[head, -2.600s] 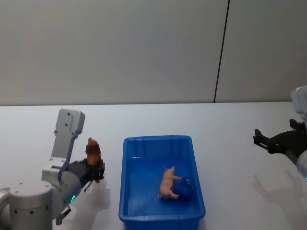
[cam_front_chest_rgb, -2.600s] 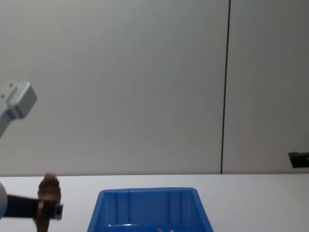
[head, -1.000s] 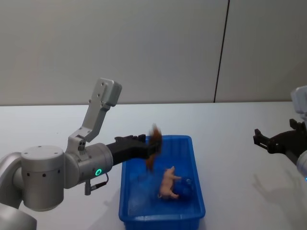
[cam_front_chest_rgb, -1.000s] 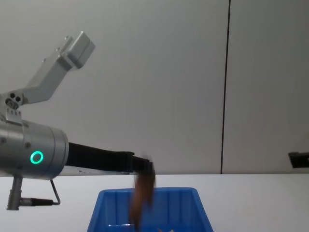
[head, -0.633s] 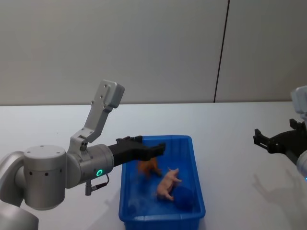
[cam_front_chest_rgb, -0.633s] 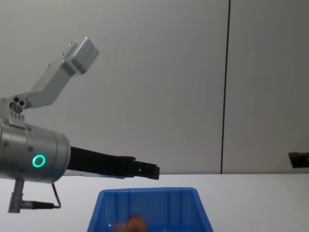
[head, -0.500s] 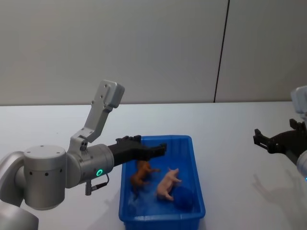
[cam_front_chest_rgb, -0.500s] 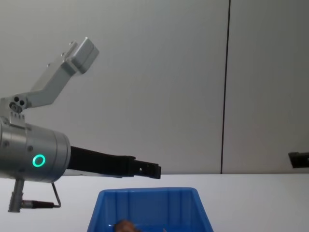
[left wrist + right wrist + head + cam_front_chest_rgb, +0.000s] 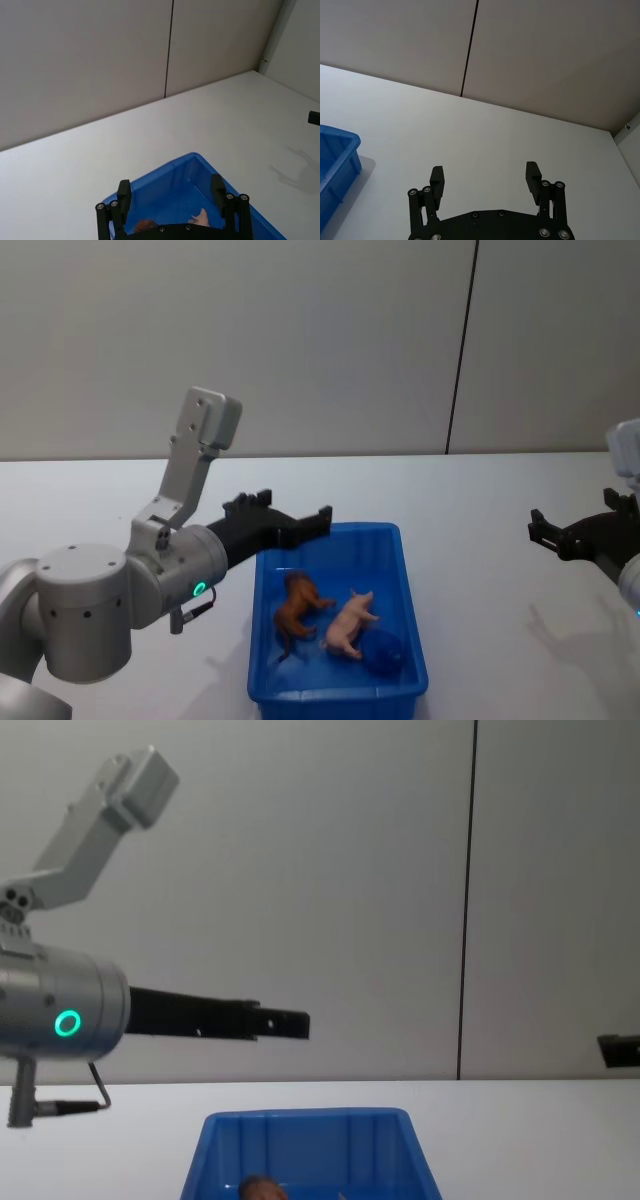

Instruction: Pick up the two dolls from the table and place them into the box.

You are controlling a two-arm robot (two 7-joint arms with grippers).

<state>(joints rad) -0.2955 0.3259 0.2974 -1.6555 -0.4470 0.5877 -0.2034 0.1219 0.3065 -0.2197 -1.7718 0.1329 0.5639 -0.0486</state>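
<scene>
- from the head we look forward and down on the white table (image 9: 480, 500), with the whole blue box (image 9: 410, 640) near the lower middle and a grey wall behind.
- from the chest we sit lower and look level across the table; we catch just the box's far wall (image 9: 305, 1145) at the bottom edge, mostly wall above.
- from the left wrist we look past the left gripper (image 9: 171, 200) down into the box from close by, toward the room's corner.
- from the right wrist we look past the right gripper (image 9: 485, 180) across bare table, the box's corner (image 9: 337, 155) at the edge.
- all four views share the box.
</scene>
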